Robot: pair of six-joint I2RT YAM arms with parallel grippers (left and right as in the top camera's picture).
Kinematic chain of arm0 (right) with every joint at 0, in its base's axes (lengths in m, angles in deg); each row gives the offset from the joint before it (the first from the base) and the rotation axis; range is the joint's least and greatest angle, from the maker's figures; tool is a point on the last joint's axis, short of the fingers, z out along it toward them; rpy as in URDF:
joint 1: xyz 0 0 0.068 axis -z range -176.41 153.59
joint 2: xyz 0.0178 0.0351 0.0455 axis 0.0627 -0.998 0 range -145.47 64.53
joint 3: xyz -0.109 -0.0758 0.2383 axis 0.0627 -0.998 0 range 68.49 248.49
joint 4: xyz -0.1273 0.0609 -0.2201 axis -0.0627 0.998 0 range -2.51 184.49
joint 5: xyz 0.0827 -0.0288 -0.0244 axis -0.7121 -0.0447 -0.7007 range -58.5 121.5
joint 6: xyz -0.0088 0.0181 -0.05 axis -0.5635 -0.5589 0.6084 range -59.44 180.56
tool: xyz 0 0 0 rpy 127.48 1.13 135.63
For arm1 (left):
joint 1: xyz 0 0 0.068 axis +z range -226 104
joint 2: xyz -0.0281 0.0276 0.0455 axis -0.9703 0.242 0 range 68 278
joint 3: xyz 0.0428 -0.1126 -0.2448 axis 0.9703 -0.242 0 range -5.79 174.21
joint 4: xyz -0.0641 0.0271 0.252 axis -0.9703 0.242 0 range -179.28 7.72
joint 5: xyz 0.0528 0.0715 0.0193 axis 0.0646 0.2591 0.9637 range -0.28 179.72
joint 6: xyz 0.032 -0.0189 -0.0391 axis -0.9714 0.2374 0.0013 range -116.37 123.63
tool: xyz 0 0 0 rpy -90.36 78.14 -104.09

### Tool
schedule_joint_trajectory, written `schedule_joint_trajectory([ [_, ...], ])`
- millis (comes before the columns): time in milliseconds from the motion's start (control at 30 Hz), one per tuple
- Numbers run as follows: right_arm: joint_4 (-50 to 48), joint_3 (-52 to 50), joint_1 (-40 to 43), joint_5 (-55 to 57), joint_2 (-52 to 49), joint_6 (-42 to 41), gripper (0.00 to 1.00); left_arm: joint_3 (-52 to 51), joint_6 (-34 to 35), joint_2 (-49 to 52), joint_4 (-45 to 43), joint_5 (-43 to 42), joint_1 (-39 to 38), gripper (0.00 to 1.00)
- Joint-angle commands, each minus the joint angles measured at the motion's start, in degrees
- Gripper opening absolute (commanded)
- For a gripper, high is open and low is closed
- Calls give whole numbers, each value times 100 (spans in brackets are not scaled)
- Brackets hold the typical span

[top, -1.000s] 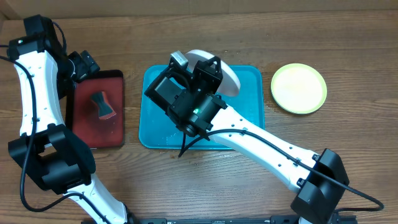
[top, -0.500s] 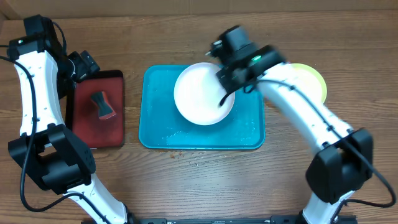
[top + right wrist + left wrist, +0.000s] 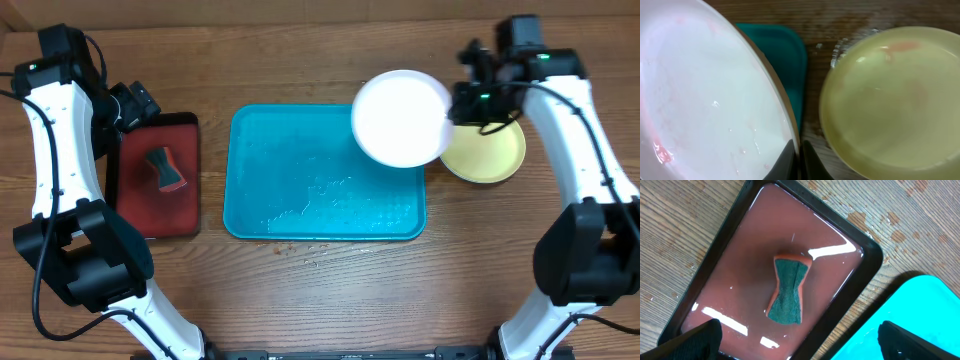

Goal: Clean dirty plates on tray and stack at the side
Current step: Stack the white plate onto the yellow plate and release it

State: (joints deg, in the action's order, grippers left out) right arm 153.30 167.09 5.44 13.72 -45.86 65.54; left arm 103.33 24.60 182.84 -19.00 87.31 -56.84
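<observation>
**A:** From the left, our left gripper (image 3: 799, 341) hangs over the red tray (image 3: 150, 215) with its jaws spread wide and nothing between them. The sponge (image 3: 165, 170) lies mid-tray, clear of the black rim.

**B:** We see a strip of bare table (image 3: 320, 290) next, then the teal tray (image 3: 300, 200), its wet floor open.

**A:** Our right gripper (image 3: 455, 105) is clenched on the white plate (image 3: 400, 118) at its right rim. The plate overhangs the teal tray's far right corner.

**B:** It also covers the left edge of the yellow-green plate (image 3: 490, 160), which rests on the table just beside that corner.
</observation>
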Motion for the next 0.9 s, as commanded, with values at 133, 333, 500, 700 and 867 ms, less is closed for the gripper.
schedule_joint_trajectory([
  [133, 57, 0, 876, -92, -289, -33, 4, 66, -22, -72, -4, -57, -7, 100],
  [333, 0, -52, 1375, 352, -492, -76, 4, 66, -22, -72, -4, -57, -7, 100],
  [500, -496, -422, 1731, 380, -538, -385, 4, 66, -22, -72, -4, -57, -7, 100],
  [700, -1189, -1062, 2004, 374, -538, -678, 4, 66, -22, -72, -4, -57, -7, 100],
  [867, -1565, -1471, 1985, 291, -538, -671, 10, 66, -22, -72, -4, -57, -7, 100],
])
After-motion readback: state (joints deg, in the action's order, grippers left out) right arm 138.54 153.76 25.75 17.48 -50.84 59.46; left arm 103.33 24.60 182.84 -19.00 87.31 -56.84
